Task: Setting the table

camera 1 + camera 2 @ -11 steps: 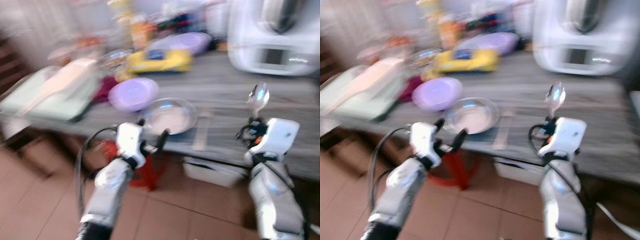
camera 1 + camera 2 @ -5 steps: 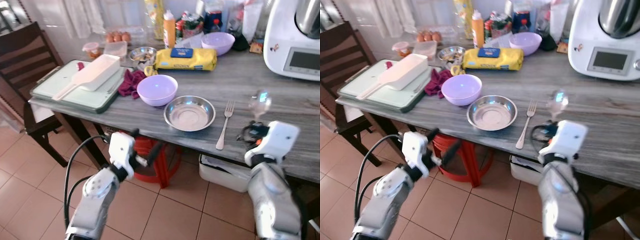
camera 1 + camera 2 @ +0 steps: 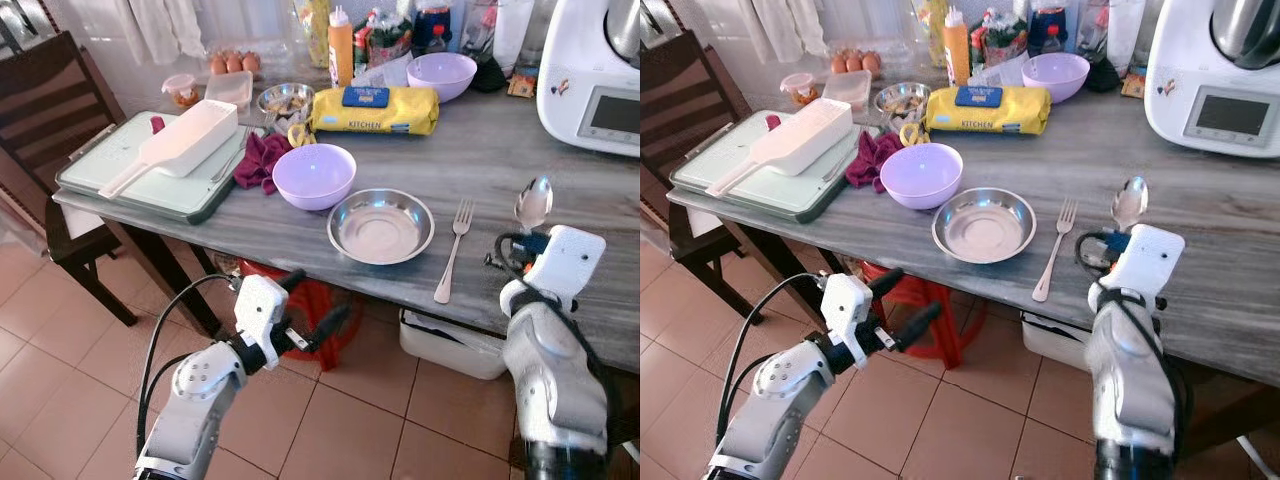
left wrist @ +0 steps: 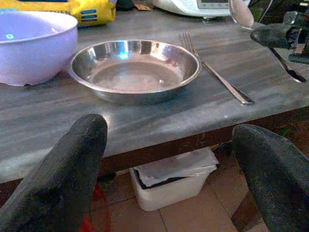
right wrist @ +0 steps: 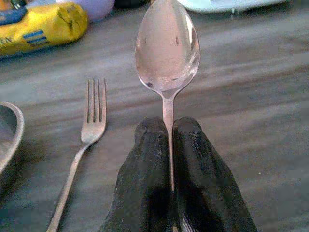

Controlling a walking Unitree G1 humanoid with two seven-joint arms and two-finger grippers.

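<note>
A: Right gripper, state?

B: My fingers are pinched tight on the spoon handle, bowl end sticking up. I hold it over the grey table, just at 3 o'clock of the fork.

A: What changed from a second ago?

B: The whole view was smeared then, camera swinging as I moved in. Now it's sharp and steady, and the table sits closer under me. The spoon is in the same grip as before. I judge the approach is done and placing comes next.

A: Place setting so far?

B: The steel dish sits near the table's front edge, the fork lying just at its 3 o'clock, tines away from me. The lilac bowl is at the dish's 10 o'clock.

A: Left gripper?

B: Fingers spread wide, holding nothing, just off the table edge in front of the dish.

A: Next move?

B: My guess: lower the spoon flat beside the fork, parallel to it. Risk is knocking the fork while setting it down.
</note>
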